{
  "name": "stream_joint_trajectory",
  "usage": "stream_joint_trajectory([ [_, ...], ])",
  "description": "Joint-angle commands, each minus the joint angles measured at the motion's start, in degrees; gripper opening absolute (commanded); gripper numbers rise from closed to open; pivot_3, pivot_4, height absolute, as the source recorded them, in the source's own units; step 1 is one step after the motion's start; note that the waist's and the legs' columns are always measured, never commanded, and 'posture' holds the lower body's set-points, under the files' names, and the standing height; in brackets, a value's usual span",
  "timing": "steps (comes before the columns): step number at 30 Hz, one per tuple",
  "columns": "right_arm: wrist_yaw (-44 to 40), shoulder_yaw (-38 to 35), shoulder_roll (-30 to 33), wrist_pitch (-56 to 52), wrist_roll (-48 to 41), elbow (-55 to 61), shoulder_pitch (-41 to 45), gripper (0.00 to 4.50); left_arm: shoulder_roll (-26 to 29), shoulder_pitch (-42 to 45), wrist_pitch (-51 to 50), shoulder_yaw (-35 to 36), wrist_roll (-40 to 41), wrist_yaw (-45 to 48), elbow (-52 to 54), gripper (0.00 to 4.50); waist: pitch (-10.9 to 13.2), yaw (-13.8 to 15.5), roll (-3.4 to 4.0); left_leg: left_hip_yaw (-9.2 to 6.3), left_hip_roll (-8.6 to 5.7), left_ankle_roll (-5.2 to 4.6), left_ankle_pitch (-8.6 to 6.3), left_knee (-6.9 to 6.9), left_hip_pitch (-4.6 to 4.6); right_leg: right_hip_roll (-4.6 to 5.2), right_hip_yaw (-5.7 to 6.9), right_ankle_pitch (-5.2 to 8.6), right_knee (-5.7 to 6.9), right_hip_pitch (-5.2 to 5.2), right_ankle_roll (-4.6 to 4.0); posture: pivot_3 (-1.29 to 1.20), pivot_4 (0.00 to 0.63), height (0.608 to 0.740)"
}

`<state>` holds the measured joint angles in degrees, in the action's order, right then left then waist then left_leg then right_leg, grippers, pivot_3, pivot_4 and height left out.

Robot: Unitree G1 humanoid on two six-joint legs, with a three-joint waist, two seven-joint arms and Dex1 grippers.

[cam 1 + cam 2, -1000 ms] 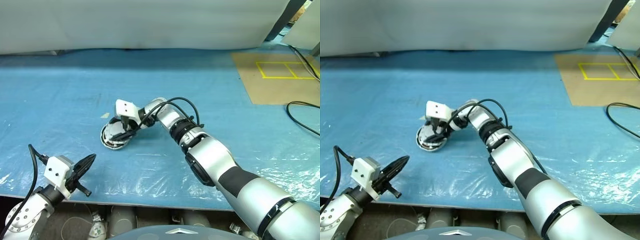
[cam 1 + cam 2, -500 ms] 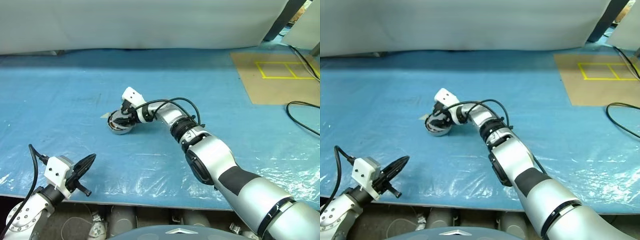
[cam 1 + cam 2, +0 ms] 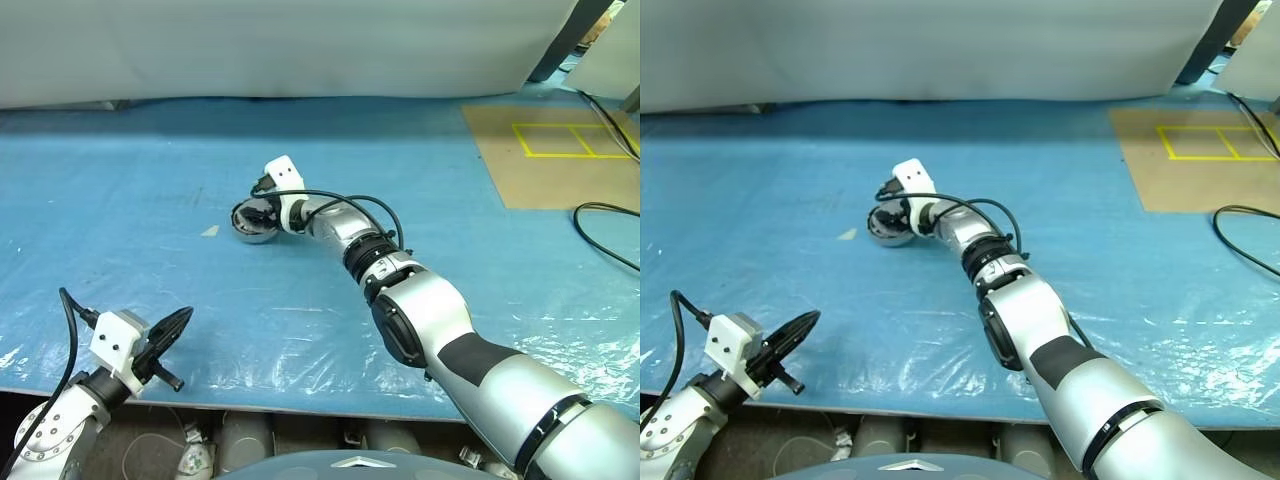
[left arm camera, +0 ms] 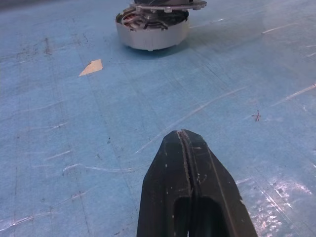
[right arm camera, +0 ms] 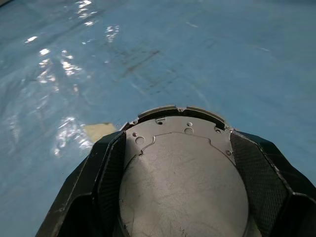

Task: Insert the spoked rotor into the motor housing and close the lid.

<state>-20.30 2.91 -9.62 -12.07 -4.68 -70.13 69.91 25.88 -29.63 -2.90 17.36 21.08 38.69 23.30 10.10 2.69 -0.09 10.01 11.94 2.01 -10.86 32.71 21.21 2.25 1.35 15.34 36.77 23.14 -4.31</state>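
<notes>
My right gripper (image 3: pixel 262 210) has its fingers closed around the lidded motor housing (image 4: pixel 152 27), upper centre above the blue worktop (image 3: pixel 120 200); rotor apparently inside; left gripper (image 3: pixel 172 328) shut, empty.

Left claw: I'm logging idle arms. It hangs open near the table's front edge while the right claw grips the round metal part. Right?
Not quite. The left claw is shut, its two fingers pressed together, as the left wrist view shows. The rest holds: it sits near the table's front edge while the right claw grips the round metal part.

Silver arm (image 3: pixel 430 330), black cable (image 3: pixel 345 200), black pincer (image 4: pixel 190 192)
</notes>
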Motion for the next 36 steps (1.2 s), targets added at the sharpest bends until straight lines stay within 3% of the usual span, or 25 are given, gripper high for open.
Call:
stream_joint_trajectory([
  [1, 9.9, -1.8, -14.6, -0.5, -1.4, 1.3, 1.4, 3.0, 0.0, -0.2, 0.9, -0.2, -0.2, 0.1, 0.4, 0.0, 0.0, 0.0, 0.0, 0.0, -0.02, 0.01, 0.0, 0.0, 0.0, 0.0, -0.01, 0.0, 0.0, 0.0, 0.0, 0.0, 0.15, 0.74],
  [4, 8.8, -2.4, -15.1, -1.6, -3.2, 1.4, 1.5, 3.0, 0.0, -0.3, 0.9, -0.4, -0.2, 0.1, 0.5, 0.0, 0.0, -0.1, -0.01, -0.01, -0.03, 0.02, 0.01, 0.0, -0.01, 0.01, -0.02, -0.01, 0.0, -0.01, 0.02, 0.0, 0.15, 0.74],
  [8, -14.8, -1.6, -14.7, -1.9, -8.6, 5.7, -0.4, 3.0, 0.0, -0.5, 0.8, -0.4, -0.2, 0.0, 0.7, 0.0, 0.0, -0.9, -0.09, -0.01, -0.02, 0.01, 0.0, 0.0, -0.01, -0.04, -0.06, -0.03, 0.0, 0.0, 0.05, 0.0, 0.15, 0.74],
  [16, -40.2, 10.9, -7.9, 1.1, -3.5, 10.7, -3.0, 3.0, 0.3, 0.2, 0.2, -0.6, -0.3, -0.4, 1.0, 0.0, 0.0, -0.8, -0.1, -0.06, 0.07, -0.04, -0.03, -0.03, 0.18, -0.08, 0.08, -0.11, -0.03, 0.1, 0.17, 0.0, 0.15, 0.74],
  [29, -65.4, 20.2, 3.0, 10.8, 4.9, 9.0, -3.8, 3.0, 0.3, 0.6, -0.1, -0.5, -0.4, -0.6, 0.9, 0.0, 0.0, -0.3, -0.12, -0.07, 0.09, -0.23, -0.12, 0.08, 0.12, -0.04, 0.1, -0.01, 0.01, 0.02, 0.01, 0.0, 0.15, 0.74],
  [36, -69.0, 22.1, 6.7, 15.5, 9.5, 7.7, -4.1, 3.0, 0.4, 0.1, 0.1, 0.1, -0.1, -0.6, 1.1, 0.0, 0.0, -0.3, -0.12, -0.08, 0.09, -0.24, -0.12, 0.1, 0.1, -0.03, 0.1, -0.01, 0.01, -0.02, 0.0, 0.0, 0.15, 0.74],
])
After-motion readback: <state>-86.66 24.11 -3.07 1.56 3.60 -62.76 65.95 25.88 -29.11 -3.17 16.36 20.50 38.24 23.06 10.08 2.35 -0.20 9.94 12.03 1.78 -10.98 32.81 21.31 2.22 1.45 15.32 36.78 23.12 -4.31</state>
